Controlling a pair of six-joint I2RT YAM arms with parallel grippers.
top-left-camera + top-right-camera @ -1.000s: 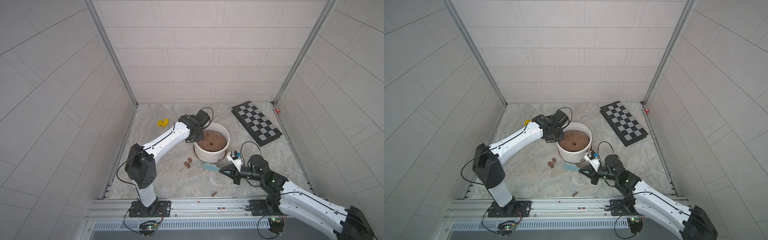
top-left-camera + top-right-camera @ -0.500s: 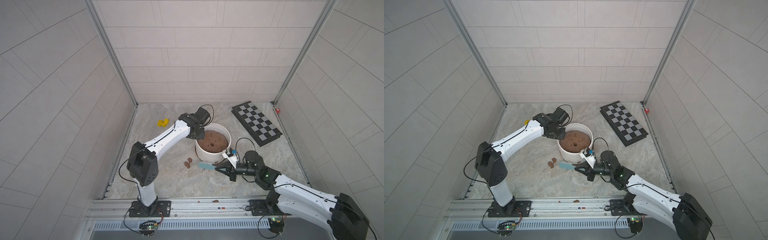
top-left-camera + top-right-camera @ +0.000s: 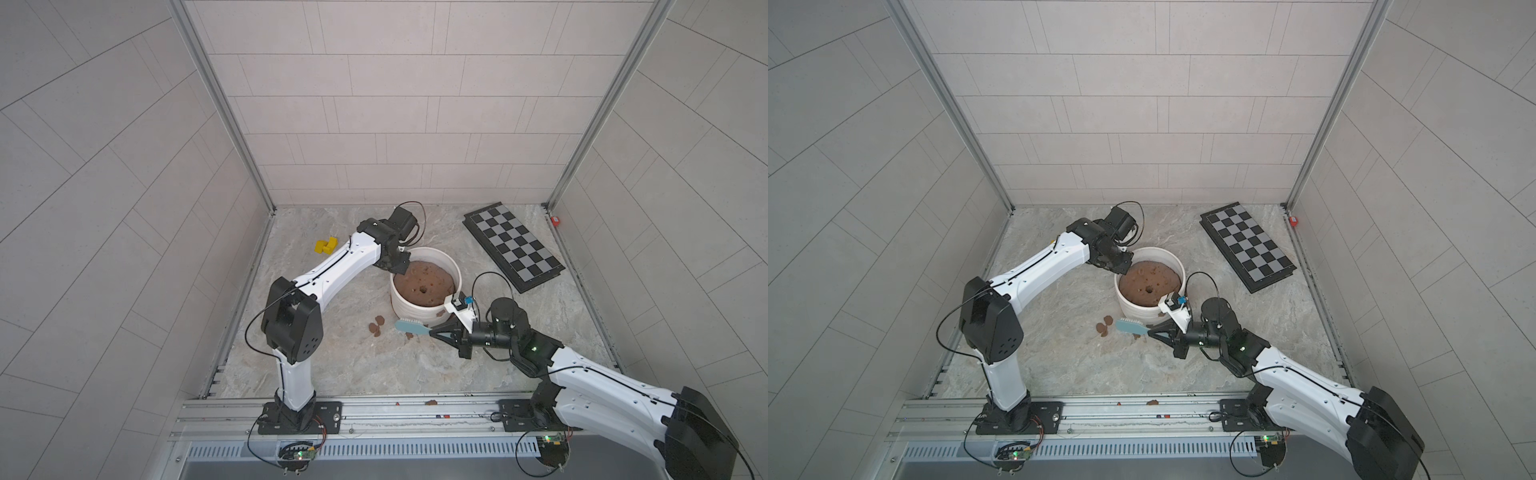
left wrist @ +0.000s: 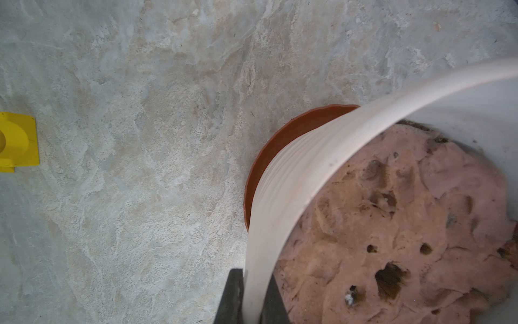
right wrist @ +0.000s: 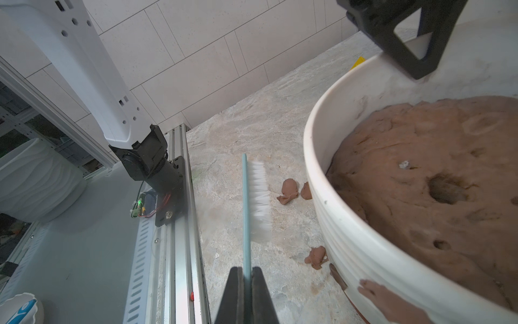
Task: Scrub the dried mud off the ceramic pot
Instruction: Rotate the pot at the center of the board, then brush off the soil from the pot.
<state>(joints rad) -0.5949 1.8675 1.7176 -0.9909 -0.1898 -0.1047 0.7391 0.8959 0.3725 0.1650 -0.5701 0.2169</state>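
The ceramic pot (image 3: 400,306) is a wide white planter on a terracotta saucer (image 4: 269,151), filled with a brown mound (image 3: 424,284). My left gripper (image 3: 397,268) (image 4: 253,276) is shut on the pot's far-left rim (image 4: 308,157), one finger outside and one inside. My right gripper (image 3: 434,332) (image 5: 246,269) is shut on the handle of a light-blue brush (image 3: 409,327) (image 5: 256,196). Its white bristles face the pot wall (image 5: 364,246), a small gap away. Dried mud lumps (image 3: 377,325) (image 5: 288,190) lie on the floor by the pot. A reddish patch (image 5: 384,297) sticks to the wall.
A folded chessboard (image 3: 513,245) lies at the back right. A yellow block (image 3: 326,246) sits left of the pot, beyond my left arm. Bits of mud (image 3: 432,402) rest on the front metal rail. Tiled walls close in the left, back and right sides.
My right gripper has carried the brush left and slightly closer to the pot's near-left side. The left gripper has stayed clamped on the rim.
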